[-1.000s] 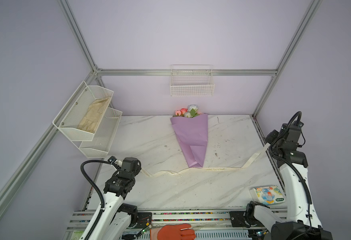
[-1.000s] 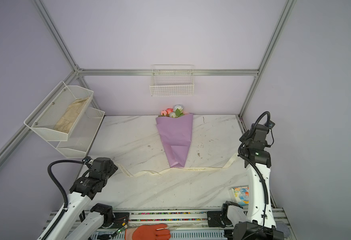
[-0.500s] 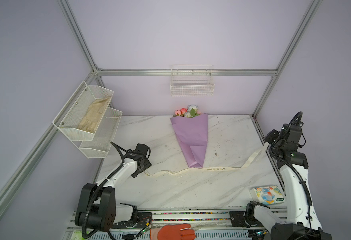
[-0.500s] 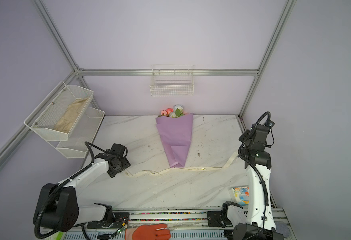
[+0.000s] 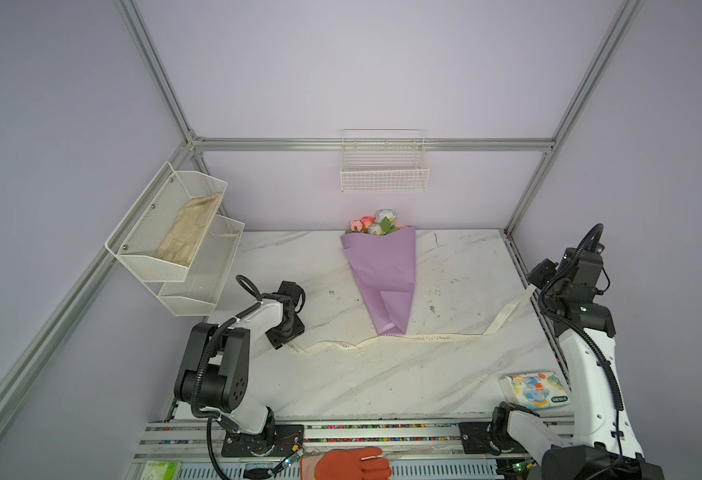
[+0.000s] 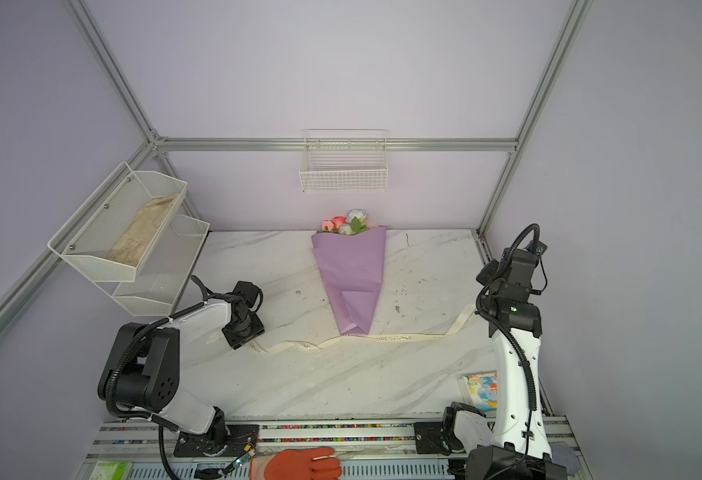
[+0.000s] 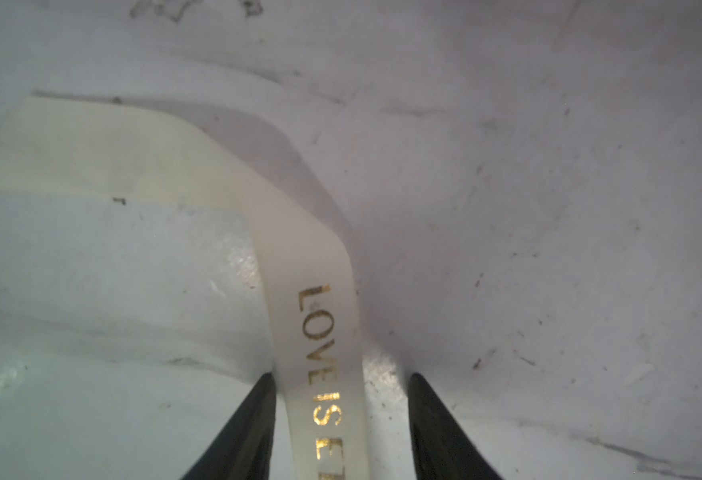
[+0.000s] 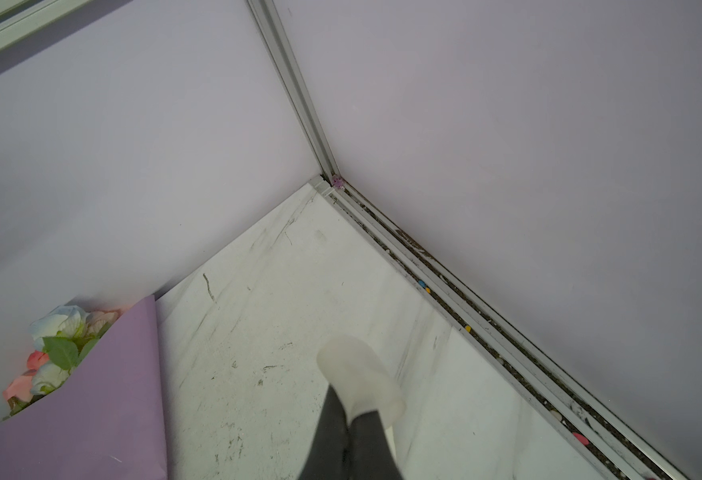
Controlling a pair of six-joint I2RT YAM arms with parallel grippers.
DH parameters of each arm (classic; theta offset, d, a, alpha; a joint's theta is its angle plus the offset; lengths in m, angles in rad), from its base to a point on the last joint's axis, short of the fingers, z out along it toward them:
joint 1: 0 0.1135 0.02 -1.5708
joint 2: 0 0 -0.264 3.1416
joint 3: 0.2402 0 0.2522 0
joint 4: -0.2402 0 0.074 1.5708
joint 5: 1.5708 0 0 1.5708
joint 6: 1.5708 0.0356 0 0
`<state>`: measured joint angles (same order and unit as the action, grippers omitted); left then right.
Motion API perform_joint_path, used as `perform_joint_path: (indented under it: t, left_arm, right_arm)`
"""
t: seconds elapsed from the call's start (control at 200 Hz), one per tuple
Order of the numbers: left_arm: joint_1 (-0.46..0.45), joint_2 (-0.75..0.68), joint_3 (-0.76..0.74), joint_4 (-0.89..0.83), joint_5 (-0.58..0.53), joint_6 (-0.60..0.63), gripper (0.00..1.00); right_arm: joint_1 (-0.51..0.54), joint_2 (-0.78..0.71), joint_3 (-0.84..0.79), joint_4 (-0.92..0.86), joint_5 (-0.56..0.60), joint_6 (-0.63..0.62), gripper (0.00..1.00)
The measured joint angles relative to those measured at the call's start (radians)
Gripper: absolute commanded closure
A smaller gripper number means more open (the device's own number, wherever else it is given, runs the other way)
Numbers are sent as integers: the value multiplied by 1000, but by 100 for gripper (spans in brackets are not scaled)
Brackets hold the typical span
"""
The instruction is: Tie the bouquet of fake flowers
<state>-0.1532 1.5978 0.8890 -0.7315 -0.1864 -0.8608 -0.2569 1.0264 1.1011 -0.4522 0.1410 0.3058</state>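
The left jaws are standing partly open astride the cream ribbon point(image 7: 320, 332) on the tabletop point(image 7: 548, 208), not clamping it, while the right jaws are pinching its other end. The bouquet point(image 5: 382, 274) is lying mid-tabletop, fake flowers point(image 5: 372, 222) towards the back wall, tip touching the ribbon

The right hand point(image 8: 349, 424) pinches the cream ribbon point(image 8: 359, 374) end near the right wall.

Soft even overhead light, faint shadows; hazy wrist close-ups, slight glare
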Motion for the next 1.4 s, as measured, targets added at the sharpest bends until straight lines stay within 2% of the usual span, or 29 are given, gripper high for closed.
perform_joint_path:
  t: [0.27, 0.39, 0.64, 0.855, 1.08, 1.24, 1.28, 1.4]
  left_arm:
    - [3, 6, 10, -3, 3, 38, 100]
    - [4, -51, 10, -36, -27, 59, 100]
    - [32, -470, 10, -26, -216, 56, 100]
    - [89, -686, -97, 57, -388, 15, 100]
    - [150, -703, -252, 165, -442, -10, 100]
    - [163, -681, -266, 243, -446, -10, 100]
    - [163, -678, -266, 261, -446, -10, 100]
    - [164, -676, -272, 298, -438, -7, 100]
  right_arm:
    - [0, 0, 0, 0, 0, 0, 100]
    - [0, 0, 0, 0, 0, 2, 100]
    - [-11, 0, 0, 0, 14, 23, 100]
    - [-53, -2, -43, 29, 16, 61, 100]
    - [-171, 25, -162, 81, -23, 129, 100]
    - [-177, 103, -187, 120, -60, 138, 100]
    - [-177, 129, -193, 132, -73, 136, 96]
    - [-177, 216, -204, 149, -87, 118, 95]
